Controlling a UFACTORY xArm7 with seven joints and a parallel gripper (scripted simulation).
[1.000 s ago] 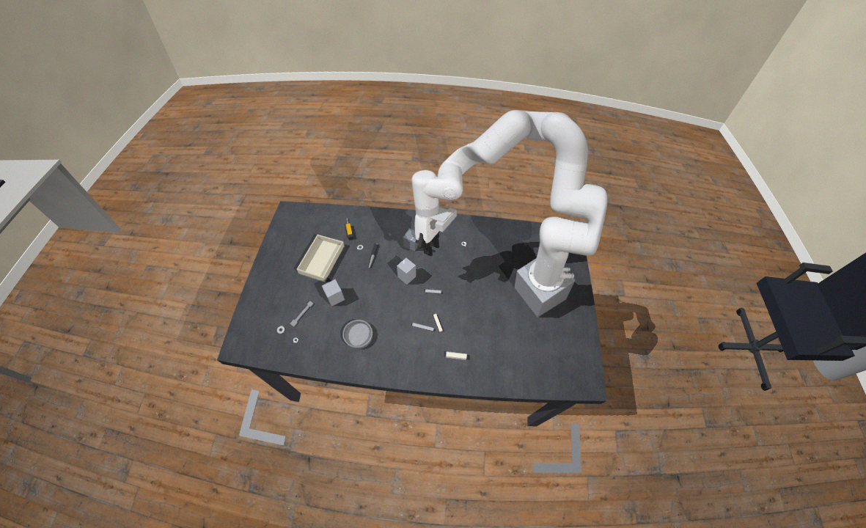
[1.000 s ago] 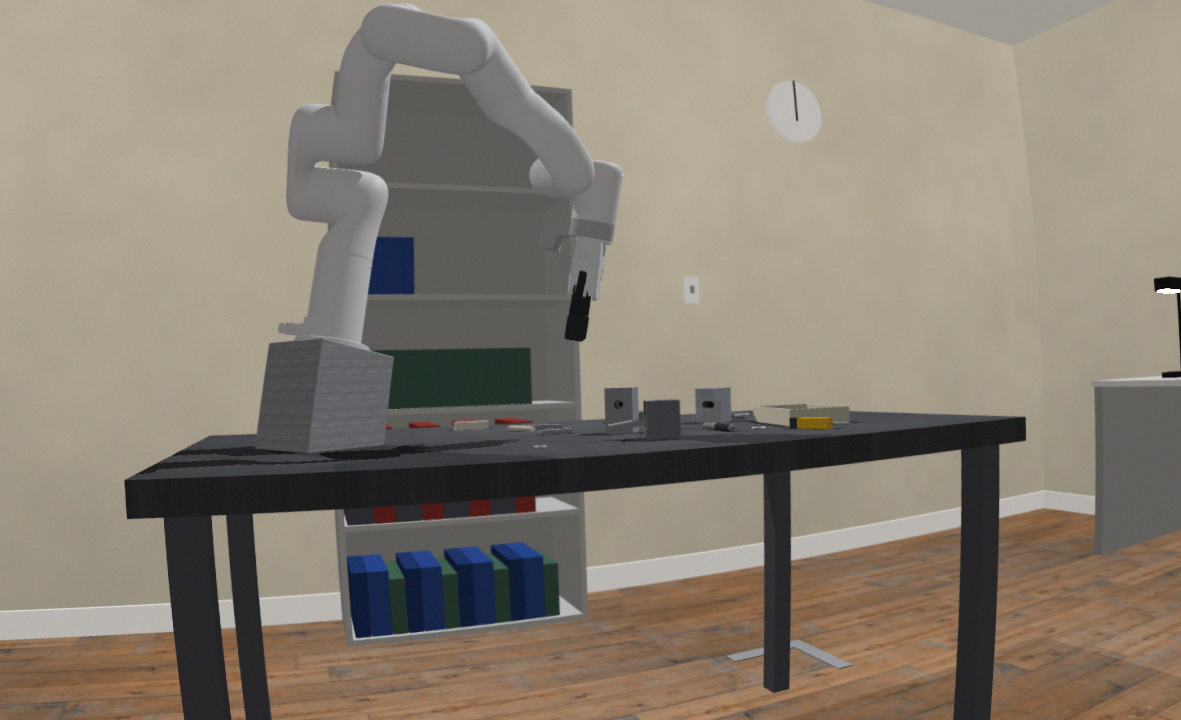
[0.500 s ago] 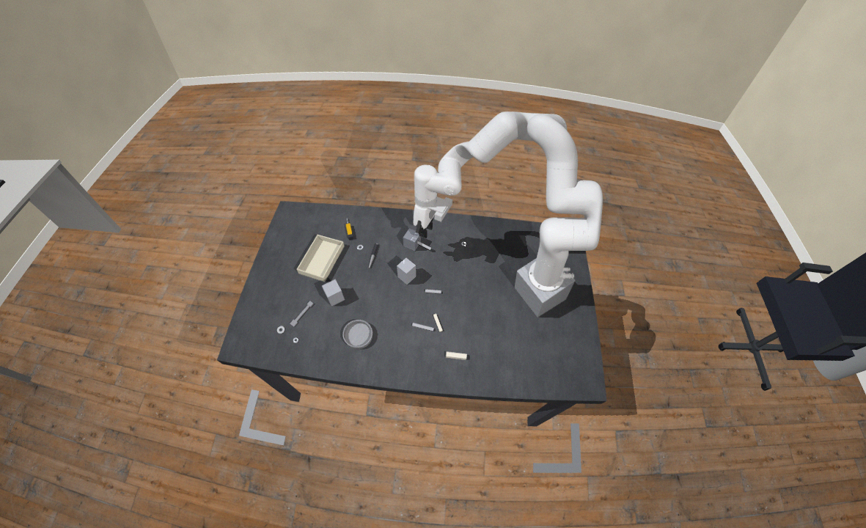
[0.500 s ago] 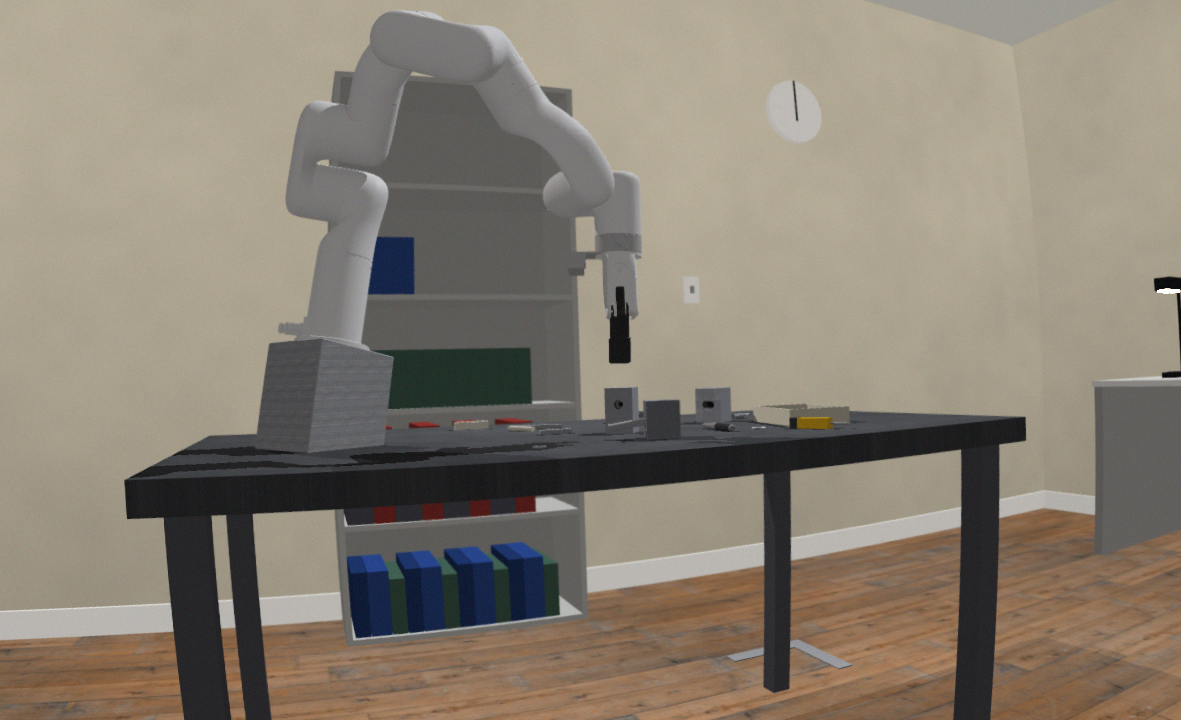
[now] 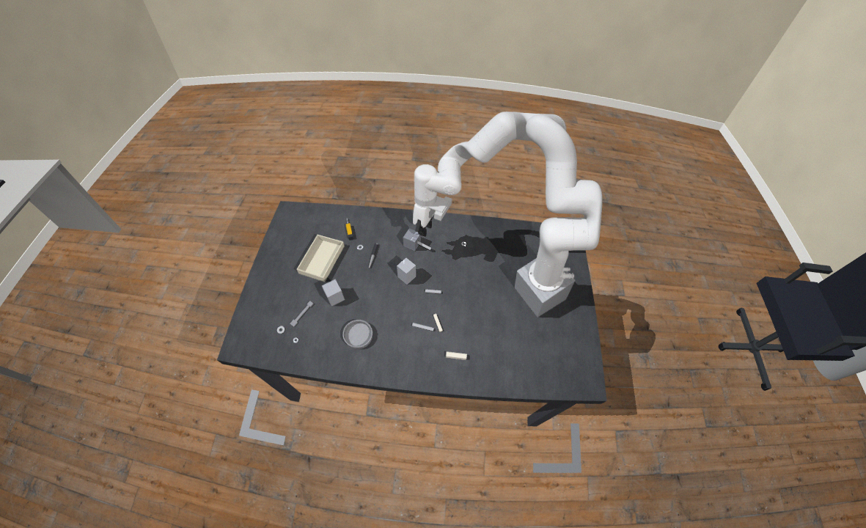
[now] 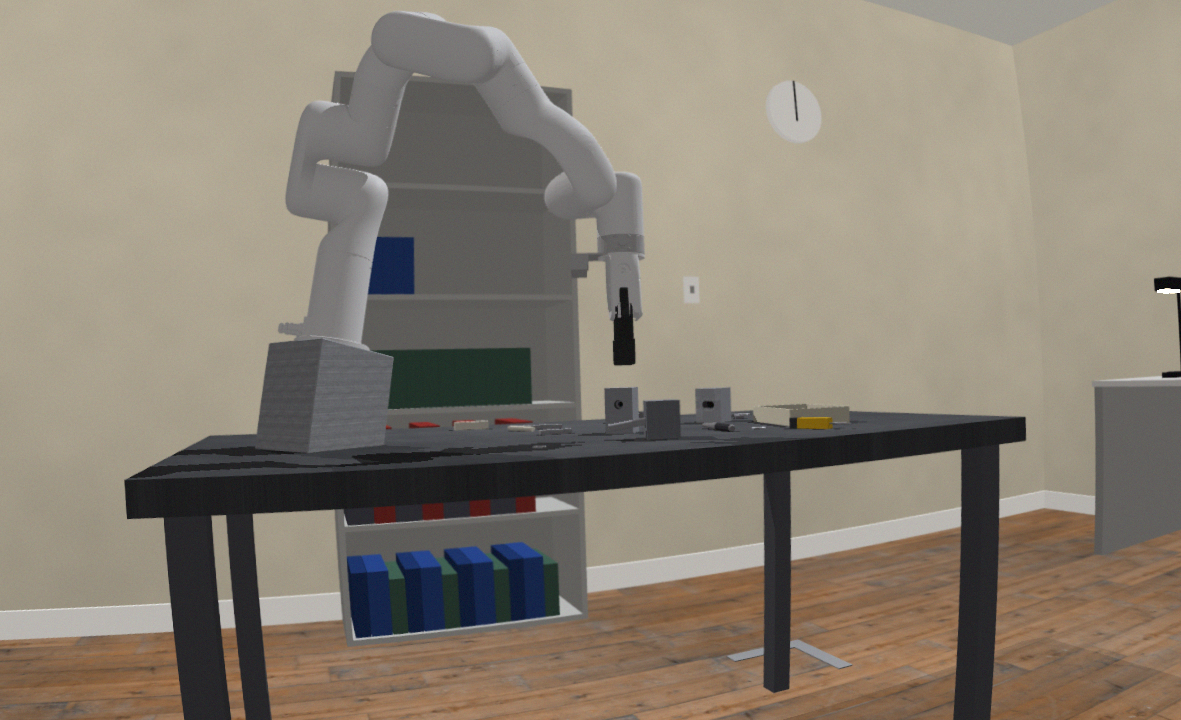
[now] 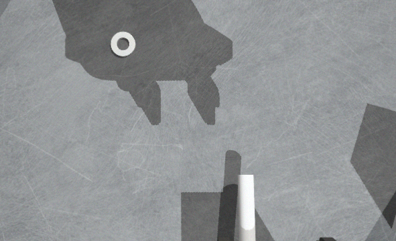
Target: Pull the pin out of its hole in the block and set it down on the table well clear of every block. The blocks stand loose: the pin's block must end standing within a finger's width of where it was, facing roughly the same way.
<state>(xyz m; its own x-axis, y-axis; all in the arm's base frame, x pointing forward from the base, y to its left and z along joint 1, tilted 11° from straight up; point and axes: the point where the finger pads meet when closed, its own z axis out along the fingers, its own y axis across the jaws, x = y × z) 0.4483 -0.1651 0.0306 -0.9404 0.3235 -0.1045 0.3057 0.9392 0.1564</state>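
A grey block stands at the back of the dark table. A light pin sticks out of its side, level, towards the robot's base. In the wrist view only the pin's free end shows at the bottom edge; the block is out of frame. My gripper hangs above the block and pin, pointing straight down, well clear of both. Its fingers stand partly apart with nothing between them.
Two more grey blocks stand nearby. A washer lies beyond the pin's tip. A tray, a round dish, a pen, loose pegs and the arm's pedestal share the table.
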